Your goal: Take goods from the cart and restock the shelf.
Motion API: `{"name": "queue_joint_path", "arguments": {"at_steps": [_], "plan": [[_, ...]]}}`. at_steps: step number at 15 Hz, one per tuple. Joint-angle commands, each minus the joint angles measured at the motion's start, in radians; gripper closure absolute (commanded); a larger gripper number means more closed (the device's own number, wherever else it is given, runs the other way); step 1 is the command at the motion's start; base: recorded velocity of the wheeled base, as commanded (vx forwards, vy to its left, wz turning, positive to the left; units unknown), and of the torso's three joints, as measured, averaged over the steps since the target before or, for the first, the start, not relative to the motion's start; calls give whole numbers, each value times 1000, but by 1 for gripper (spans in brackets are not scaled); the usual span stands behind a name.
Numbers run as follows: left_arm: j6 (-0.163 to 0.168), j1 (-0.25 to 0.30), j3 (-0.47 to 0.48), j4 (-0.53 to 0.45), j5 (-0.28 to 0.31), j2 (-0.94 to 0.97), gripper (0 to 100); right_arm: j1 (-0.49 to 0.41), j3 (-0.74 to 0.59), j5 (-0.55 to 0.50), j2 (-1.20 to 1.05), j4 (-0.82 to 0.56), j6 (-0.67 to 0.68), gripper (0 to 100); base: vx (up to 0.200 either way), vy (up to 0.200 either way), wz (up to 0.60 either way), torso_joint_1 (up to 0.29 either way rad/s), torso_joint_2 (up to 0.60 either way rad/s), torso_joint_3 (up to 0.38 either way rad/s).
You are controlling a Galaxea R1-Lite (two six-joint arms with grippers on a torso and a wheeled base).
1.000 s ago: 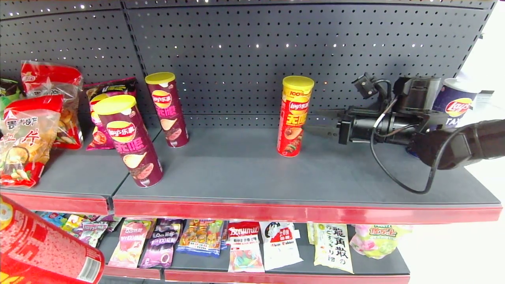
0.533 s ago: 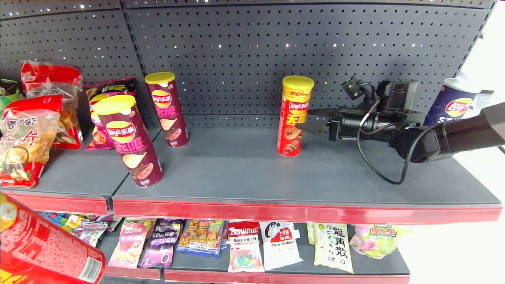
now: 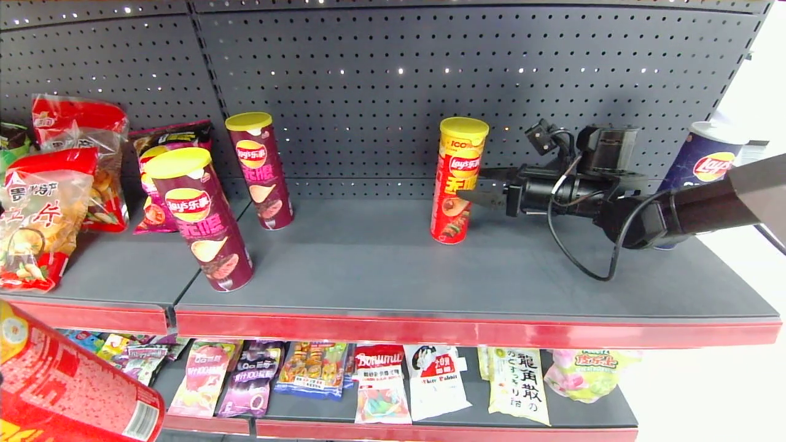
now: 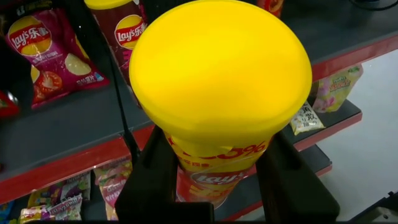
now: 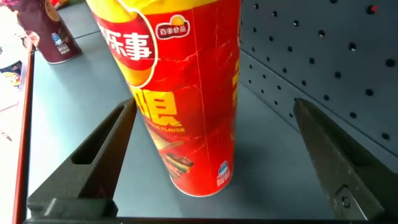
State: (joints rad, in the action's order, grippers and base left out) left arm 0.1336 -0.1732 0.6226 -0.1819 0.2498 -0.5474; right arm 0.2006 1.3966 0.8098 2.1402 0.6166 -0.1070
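The red chip can (image 3: pixel 457 181) stands upright on the upper shelf (image 3: pixel 381 270), close to the pegboard back panel (image 3: pixel 430 73). The right pincer (image 3: pixel 476 184) is open, and its fingers (image 5: pixel 93 165) straddle the can at mid-height, one on each side. The left pincer (image 4: pixel 217 183) grips a second red chip can (image 4: pixel 221 74), held low at the left in front of the lower shelf (image 3: pixel 608 417). Two maroon cans (image 3: pixel 199 218) stand further left. A blue can (image 3: pixel 706 156) stands at the right end.

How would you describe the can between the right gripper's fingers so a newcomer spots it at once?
Look at the upper shelf, right of centre. A yellow-lidded can stands upright there, the only red one beside maroon cans and a blue can.
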Motion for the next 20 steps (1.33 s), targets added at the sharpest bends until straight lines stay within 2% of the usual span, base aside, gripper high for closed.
{"name": "queue_joint_path", "arguments": {"at_steps": [1, 4, 16, 17, 20], "plan": [[0, 0, -3, -1, 0, 1, 100, 10, 24, 0, 18, 0, 1, 0, 0, 0, 0, 0, 0, 0], [0, 0, -1, -1, 0, 4, 100, 23, 59, -1, 32, -1, 3, 0, 0, 0, 0, 0, 0, 0], [0, 0, -4, -1, 0, 9, 100, 79, 53, -17, 35, 2, -2, 0, 0, 0, 0, 0, 0, 0], [0, 0, -4, -1, 0, 11, 100, 80, 51, -18, 37, 2, 0, 100, 0, 0, 0, 0, 0, 0], [0, 0, -4, -1, -3, 14, 100, 86, 45, -23, 29, 2, 0, 100, 0, 0, 0, 0, 0, 0]]}}
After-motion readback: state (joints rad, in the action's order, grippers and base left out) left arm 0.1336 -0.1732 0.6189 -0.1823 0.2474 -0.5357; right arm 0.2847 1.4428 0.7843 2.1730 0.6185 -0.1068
